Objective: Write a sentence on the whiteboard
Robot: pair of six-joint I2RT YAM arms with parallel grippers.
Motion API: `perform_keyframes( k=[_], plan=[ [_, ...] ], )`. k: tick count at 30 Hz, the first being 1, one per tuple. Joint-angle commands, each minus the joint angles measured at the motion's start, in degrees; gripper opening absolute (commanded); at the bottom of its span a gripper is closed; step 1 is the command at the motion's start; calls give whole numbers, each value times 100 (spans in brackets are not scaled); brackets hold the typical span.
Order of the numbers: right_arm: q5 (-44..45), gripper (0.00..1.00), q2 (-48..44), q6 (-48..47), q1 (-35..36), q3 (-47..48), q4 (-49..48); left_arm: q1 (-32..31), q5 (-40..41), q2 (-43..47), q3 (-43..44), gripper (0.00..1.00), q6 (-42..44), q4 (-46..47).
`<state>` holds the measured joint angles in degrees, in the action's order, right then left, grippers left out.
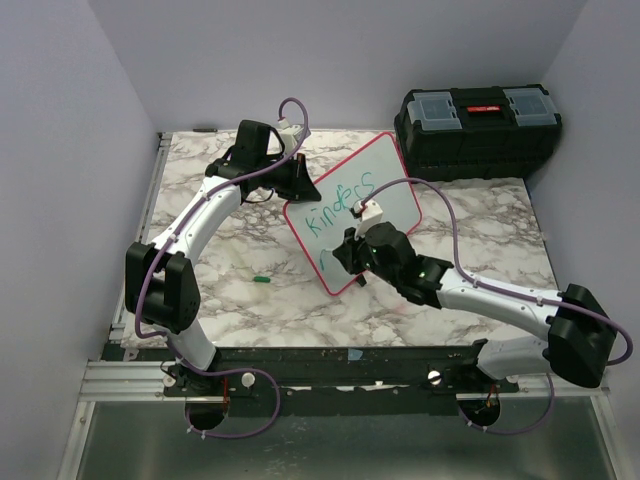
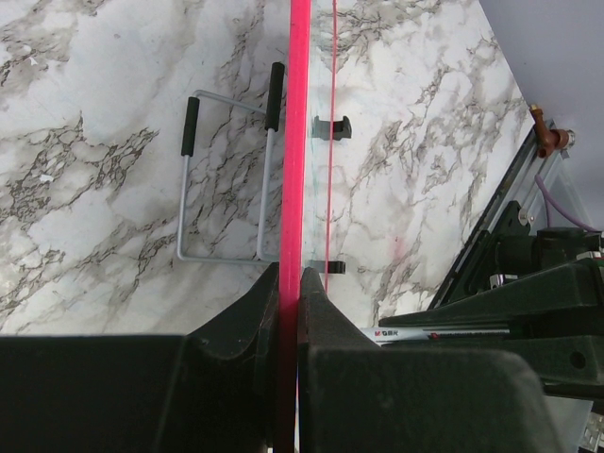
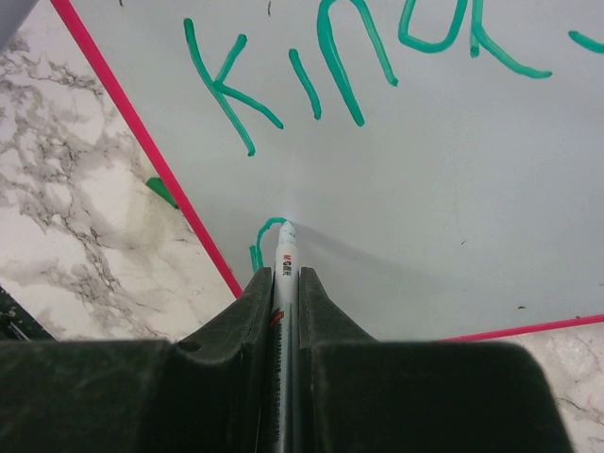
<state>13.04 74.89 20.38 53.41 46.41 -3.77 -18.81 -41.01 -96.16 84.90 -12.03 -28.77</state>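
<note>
From above, the whiteboard (image 1: 395,195) sat propped at a slant near the middle of the marble table (image 1: 480,250), right up against the black toolbox (image 1: 478,128). The left gripper (image 1: 300,185) met its upper-left edge and the right gripper (image 1: 350,250) worked on its face below the writing. The sentence (image 1: 342,203) showed one green line (something like "Kinders"). A green cap (image 1: 261,280) lay on the table nearby.

In the left wrist view, the left gripper (image 2: 290,278) was pinched tight on the board's pink rim (image 2: 300,142), steadying it.

In the right wrist view, the right gripper (image 3: 286,278) was closed around a marker (image 3: 283,250), its tip touching the whiteboard (image 3: 453,236) below the first line (image 3: 330,66). Only a small hook of a second line (image 3: 264,231) existed, so I judged the task roughly half done.
</note>
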Motion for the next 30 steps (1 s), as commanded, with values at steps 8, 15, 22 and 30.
perform_keyframes(
  k=[8, 15, 22, 30],
  plan=[
    [118, 1, -230, 190, 7, -502, 228, 35, 716, -27, -127, 0, 535, -181],
    [154, 1, -92, 87, 5, -166, 234, 35, 717, -12, -140, 0, 540, -188],
    [550, 1, 34, -50, 3, 249, 278, 35, 697, 13, -182, 0, 522, -172],
    [1031, 1, 183, -97, 0, 442, 526, 35, 692, 45, -183, 0, 544, -181]
  ],
)
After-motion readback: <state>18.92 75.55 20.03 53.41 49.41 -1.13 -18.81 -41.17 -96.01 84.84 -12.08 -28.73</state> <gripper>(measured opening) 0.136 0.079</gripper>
